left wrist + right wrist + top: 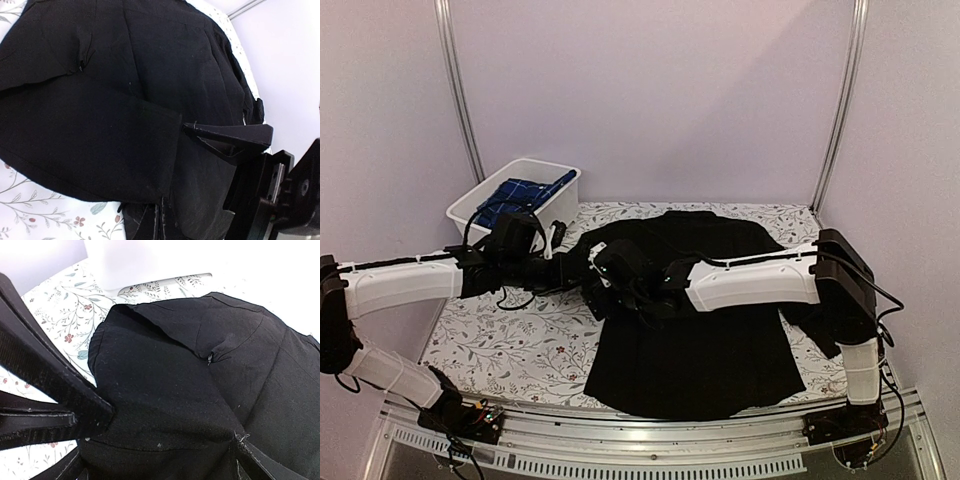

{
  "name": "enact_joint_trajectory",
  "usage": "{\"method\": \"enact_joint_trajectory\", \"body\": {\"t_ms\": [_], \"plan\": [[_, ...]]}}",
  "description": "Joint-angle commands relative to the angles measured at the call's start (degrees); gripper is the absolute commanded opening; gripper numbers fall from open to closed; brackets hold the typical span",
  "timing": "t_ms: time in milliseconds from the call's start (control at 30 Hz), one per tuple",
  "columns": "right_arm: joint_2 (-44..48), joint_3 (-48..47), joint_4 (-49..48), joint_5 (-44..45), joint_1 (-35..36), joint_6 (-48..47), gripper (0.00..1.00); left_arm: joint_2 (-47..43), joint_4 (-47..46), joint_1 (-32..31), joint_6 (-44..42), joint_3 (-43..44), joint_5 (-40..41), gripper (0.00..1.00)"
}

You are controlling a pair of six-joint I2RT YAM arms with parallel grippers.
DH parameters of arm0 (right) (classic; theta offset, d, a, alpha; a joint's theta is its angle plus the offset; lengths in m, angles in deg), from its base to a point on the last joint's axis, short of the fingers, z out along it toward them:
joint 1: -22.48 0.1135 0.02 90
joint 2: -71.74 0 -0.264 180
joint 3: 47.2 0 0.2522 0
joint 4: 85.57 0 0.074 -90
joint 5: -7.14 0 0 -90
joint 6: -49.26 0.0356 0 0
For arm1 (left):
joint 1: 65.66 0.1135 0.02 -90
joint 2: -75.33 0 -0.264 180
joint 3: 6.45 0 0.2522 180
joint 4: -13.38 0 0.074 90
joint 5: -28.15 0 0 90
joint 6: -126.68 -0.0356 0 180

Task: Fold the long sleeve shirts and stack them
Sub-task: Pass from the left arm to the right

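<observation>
Two shirts are to be folded and stacked, and only one is being worked on. The soft plain black button shirt [700,340] is spread flat on the table with the flowery cloth [510,340], so that its parts can be folded over. Its narrow top end seems to be pointed at the back wall, and its wide bottom edge is laid near the arms' bases. In the left wrist view, one part on its left side is seen doubled over the body of the shirt. This is most likely a sleeve. The dark blue plaid cloth shirt [520,195] is heaped in the white plastic tub [560,208] at the back left corner, probably parked there until its turn.

Both arms are stretched low over the table, and their ends are close together above the left shoulder part of the black shirt. The left arm is reached in from the left edge. The right arm is laid right across the shirt from the other side.

The left gripper [159,220] is pressed tight shut at the edge of the doubled-over part. Whether cloth is pinched in it cannot be told. The right gripper [172,427] is spread wide, with its fingers [50,380] on either side of the black cloth and nothing grasped. A sleeve fold is judged to be the step in hand.
</observation>
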State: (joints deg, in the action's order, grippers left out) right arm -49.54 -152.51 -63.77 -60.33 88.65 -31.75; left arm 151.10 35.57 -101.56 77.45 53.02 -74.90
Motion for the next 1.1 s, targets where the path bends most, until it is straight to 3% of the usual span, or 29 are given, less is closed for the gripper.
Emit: {"method": "enact_joint_trajectory", "body": {"t_ms": [0,200,333,500,700,867,1067], "plan": [[-2.27,-1.62,-2.42,2.72,1.15,-1.85,0.89,-0.95,-0.26,0.72,0.06,1.34,-2.43,0.00],[-3.18,-1.97,-2.55,3.57,3.61,-4.52,0.96,-0.98,-1.21,1.00,0.37,1.56,-3.42,0.00],[-4.50,-4.10,-1.97,7.55,3.62,-3.17,0.93,-1.19,-1.13,1.01,0.44,1.29,-3.39,0.00],[-5.63,-7.03,0.37,14.54,3.61,-2.36,0.73,-1.80,-0.87,1.10,0.50,0.84,-3.06,0.00],[-5.23,-8.64,2.04,16.48,3.54,-3.69,0.28,-2.20,-1.41,1.18,0.55,0.75,-2.70,0.00],[-4.48,-10.66,3.89,15.96,3.10,-4.33,0.02,-1.22,-2.72,1.24,0.40,1.52,-2.76,0.00],[-2.83,-11.62,5.45,11.84,1.68,-4.01,0.00,0.85,-3.44,1.61,-0.17,4.22,-3.00,0.00]]}}
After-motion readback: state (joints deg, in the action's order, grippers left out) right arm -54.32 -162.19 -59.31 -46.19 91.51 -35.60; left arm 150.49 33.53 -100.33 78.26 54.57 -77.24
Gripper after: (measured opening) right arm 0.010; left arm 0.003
